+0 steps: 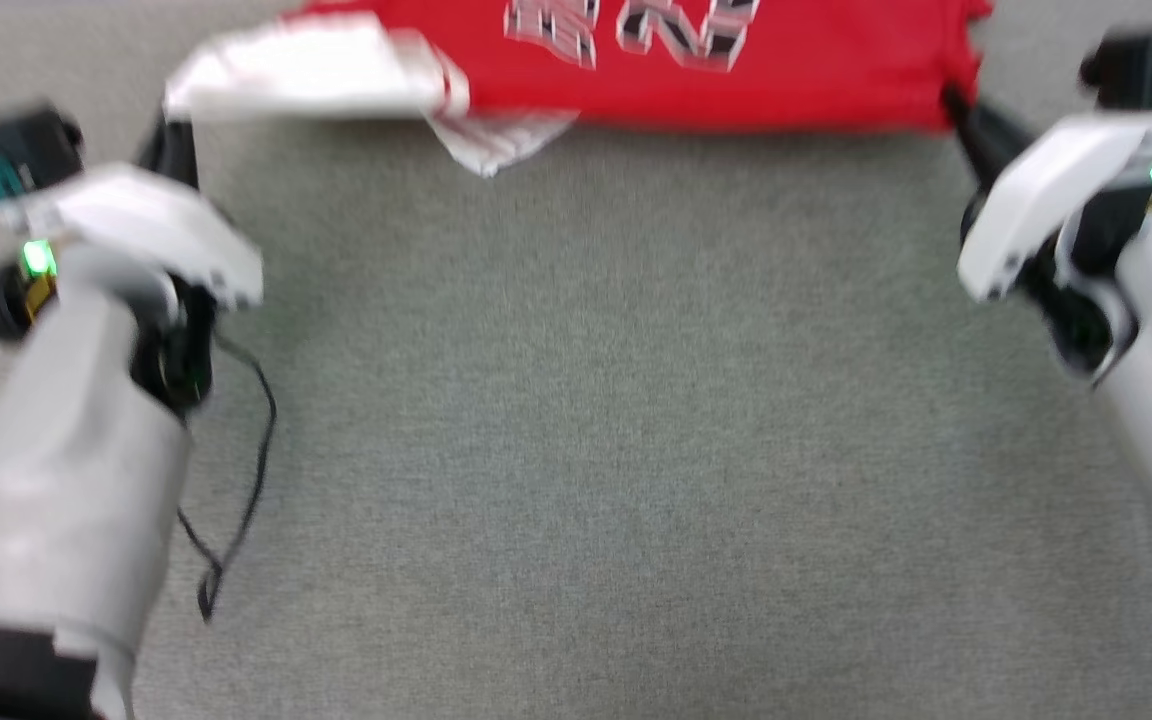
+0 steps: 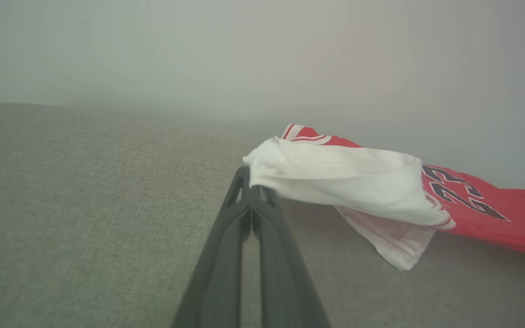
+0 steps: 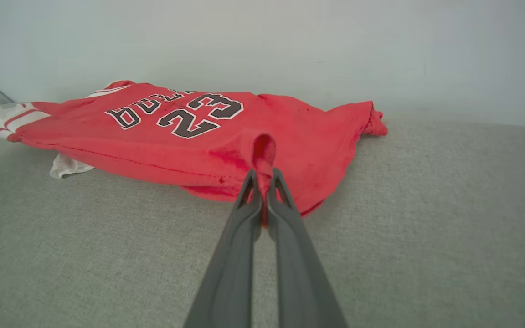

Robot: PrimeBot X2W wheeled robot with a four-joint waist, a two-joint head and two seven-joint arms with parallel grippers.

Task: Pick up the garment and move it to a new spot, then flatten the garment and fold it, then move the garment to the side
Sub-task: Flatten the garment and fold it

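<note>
The jersey (image 3: 198,136) is soft bright red knit with a white sleeve (image 2: 335,182), red-and-white striped trim (image 2: 303,134) and a dark, white-edged "23" (image 3: 198,114) under a row of smaller letters. It is spread sideways along the far part of a grey, coarsely woven cloth surface (image 3: 426,228), close to a plain pale wall (image 3: 290,36). The left gripper (image 2: 251,187) has its two long dark fingers pressed together on the rumpled edge of the white sleeve, whose loose ribbed end droops towards the cloth. The right gripper (image 3: 262,182) is likewise closed, pinching a small upright fold of red fabric at the near edge of the jersey, with a bunched red corner beyond it. In the head view both pale forearms reach forward and slightly inward, wide apart, one to each end of the jersey. A small green light (image 1: 36,258) glows at the left wrist, and a thin black cable (image 1: 246,480) hangs in a loop beside the left forearm. That view is blurred, its top edge cuts off the upper part of the jersey, and the smaller letters are too distorted to read. Whether the middle of the jersey rests on the cloth or hangs just above it cannot be told.
</note>
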